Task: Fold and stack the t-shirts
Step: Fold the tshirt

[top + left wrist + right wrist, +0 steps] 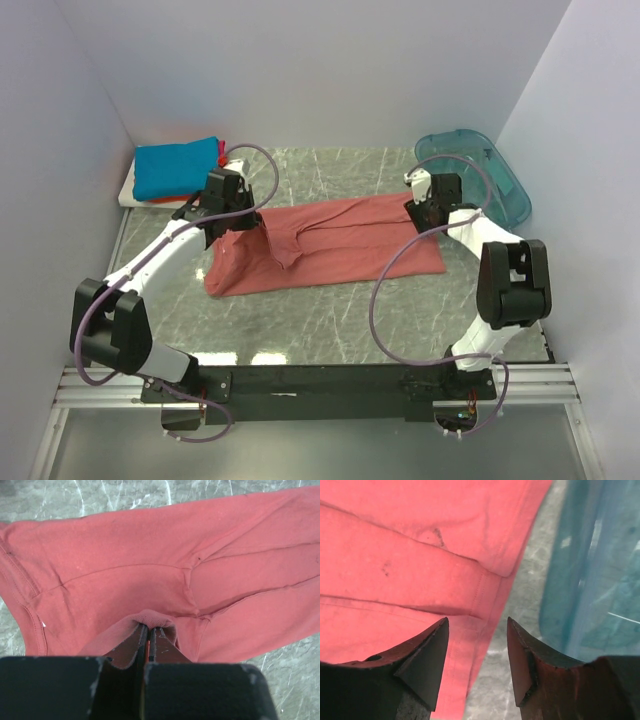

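A salmon-pink t-shirt lies partly folded across the middle of the marble table. My left gripper is at its left end, shut on a pinched fold of the pink cloth, which bulges over the fingertips. My right gripper hovers over the shirt's right hem, jaws open with nothing between them. A folded bright blue t-shirt sits at the back left on a stack with red and white cloth under it.
A translucent teal plastic bin lies at the back right, close to my right gripper, its wall filling the right of the right wrist view. White walls close in the table on three sides.
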Available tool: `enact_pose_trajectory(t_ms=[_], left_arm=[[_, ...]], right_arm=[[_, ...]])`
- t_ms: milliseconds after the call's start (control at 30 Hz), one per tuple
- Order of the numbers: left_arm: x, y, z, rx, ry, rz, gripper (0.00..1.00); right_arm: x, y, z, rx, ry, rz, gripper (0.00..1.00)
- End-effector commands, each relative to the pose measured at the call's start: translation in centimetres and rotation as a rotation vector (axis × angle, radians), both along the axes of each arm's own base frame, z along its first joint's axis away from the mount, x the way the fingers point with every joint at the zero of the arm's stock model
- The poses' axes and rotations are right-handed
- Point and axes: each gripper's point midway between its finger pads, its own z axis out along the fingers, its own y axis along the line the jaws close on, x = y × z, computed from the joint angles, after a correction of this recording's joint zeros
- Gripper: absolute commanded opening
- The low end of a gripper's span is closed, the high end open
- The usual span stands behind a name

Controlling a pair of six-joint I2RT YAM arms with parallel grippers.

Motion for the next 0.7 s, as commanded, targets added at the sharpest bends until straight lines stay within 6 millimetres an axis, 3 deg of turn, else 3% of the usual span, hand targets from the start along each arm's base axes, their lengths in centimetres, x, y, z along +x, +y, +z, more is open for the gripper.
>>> enact_pose_trajectory(t_ms=[0, 233, 667], left_arm=[[1.5, -0.5, 2.2, -0.017, -0.068, -0.02, 0.0], [2.0, -0.4, 2.3, -0.02, -0.068, 0.001, 0.0], [3.8, -1.5, 1.0, 0.026, -0.04, -0.076, 0.0]], right_arm=[[0.3, 0.8, 4.0, 0.032, -0.093, 0.045, 0.57], [-4.2, 3.9, 4.7, 0.133, -0.009, 0.242, 0.59], [-6.2, 5.3, 5.1, 0.212, -0.01, 0.279, 0.59]])
